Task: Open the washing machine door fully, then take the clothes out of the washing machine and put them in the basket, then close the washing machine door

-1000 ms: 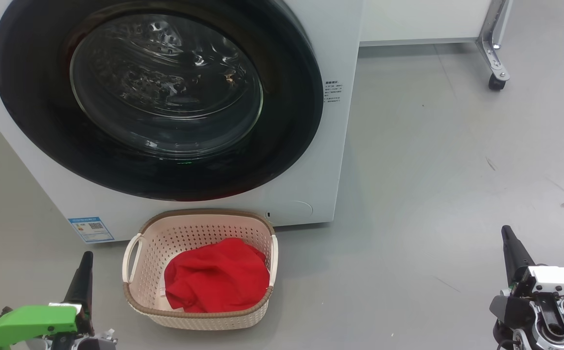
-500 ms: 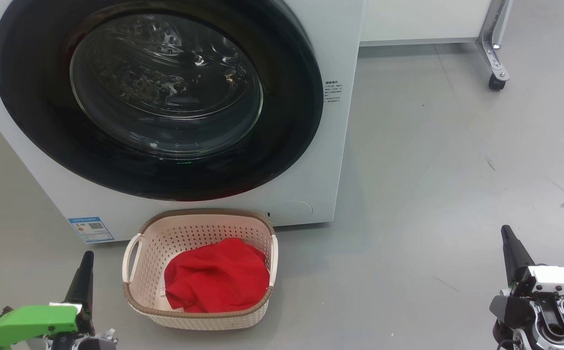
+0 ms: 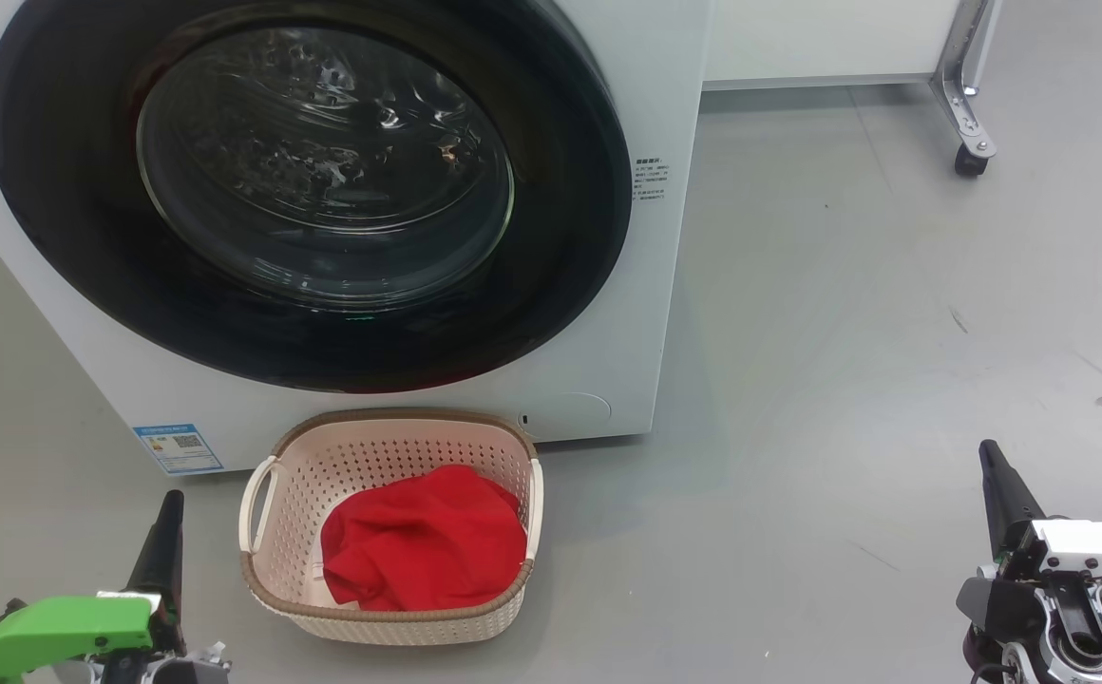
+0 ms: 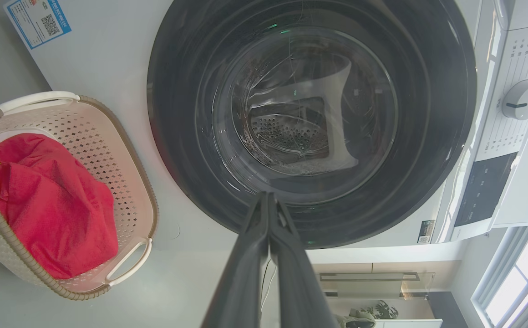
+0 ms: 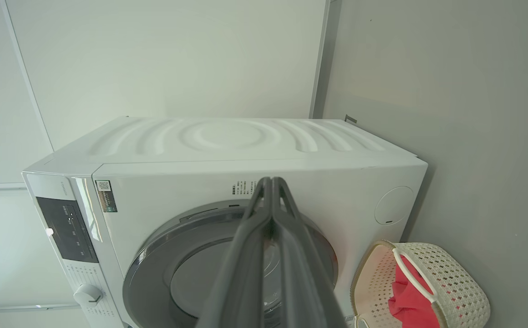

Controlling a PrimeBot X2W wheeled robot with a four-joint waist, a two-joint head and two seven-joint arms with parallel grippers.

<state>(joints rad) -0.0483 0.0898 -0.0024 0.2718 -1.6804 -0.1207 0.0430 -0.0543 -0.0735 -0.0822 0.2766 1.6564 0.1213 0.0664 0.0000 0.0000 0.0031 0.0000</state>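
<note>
The door (image 3: 304, 190) is shut; clothes (image 3: 423, 537) lie in the basket (image 3: 370, 461). Left gripper (image 4: 267, 197) and right gripper (image 5: 271, 181) are closed, empty.

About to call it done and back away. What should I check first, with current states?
1. Door shut against washer: ok.
2. Door latched: cannot tell.
3. Drum emptied: ok, no red seen through the door.
4. Clothes inside basket, nothing over its rim: ok.
5. Left gripper shut, empty, clear of basket: ok.
6. Right gripper shut, empty, clear of washer: ok.
</note>
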